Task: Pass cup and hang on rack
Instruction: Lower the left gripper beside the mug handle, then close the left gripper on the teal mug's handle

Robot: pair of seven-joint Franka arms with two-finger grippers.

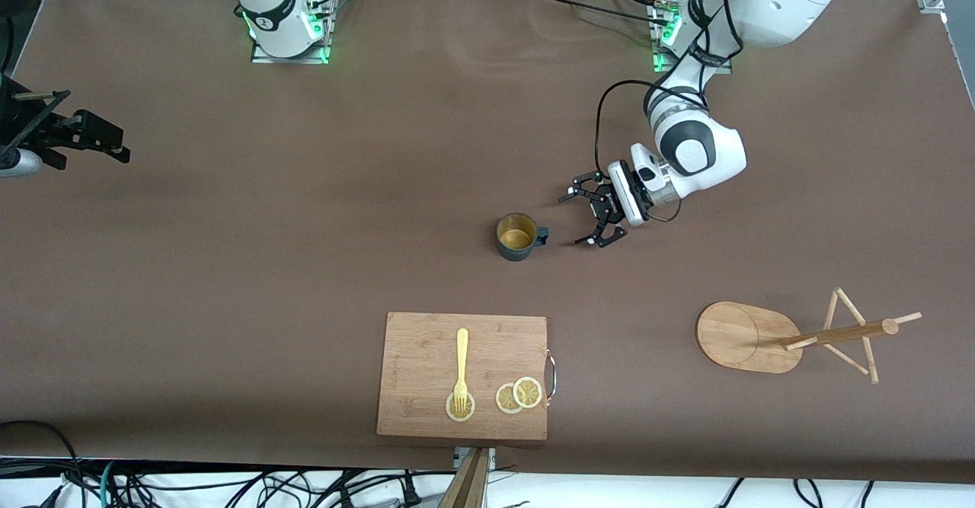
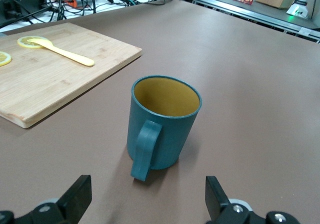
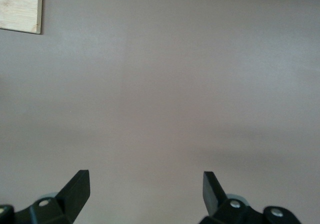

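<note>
The cup [image 1: 518, 238], dark teal with a mustard-yellow inside, stands upright near the middle of the table, its handle toward the left arm's end. My left gripper [image 1: 573, 221] is open, low beside the cup on the handle side, apart from it. In the left wrist view the cup [image 2: 162, 124] stands just ahead of the open left gripper [image 2: 147, 204], handle facing it. The wooden rack [image 1: 743, 337] stands nearer to the front camera, toward the left arm's end. My right gripper [image 1: 95, 146] waits open and empty at the right arm's end; it shows open [image 3: 145, 194] over bare table.
A wooden cutting board [image 1: 426, 356] lies nearer to the front camera than the cup, with a yellow fork [image 1: 461, 363] and lemon slices [image 1: 518, 395] on it. The board also shows in the left wrist view [image 2: 60, 79] and in the right wrist view [image 3: 20, 7].
</note>
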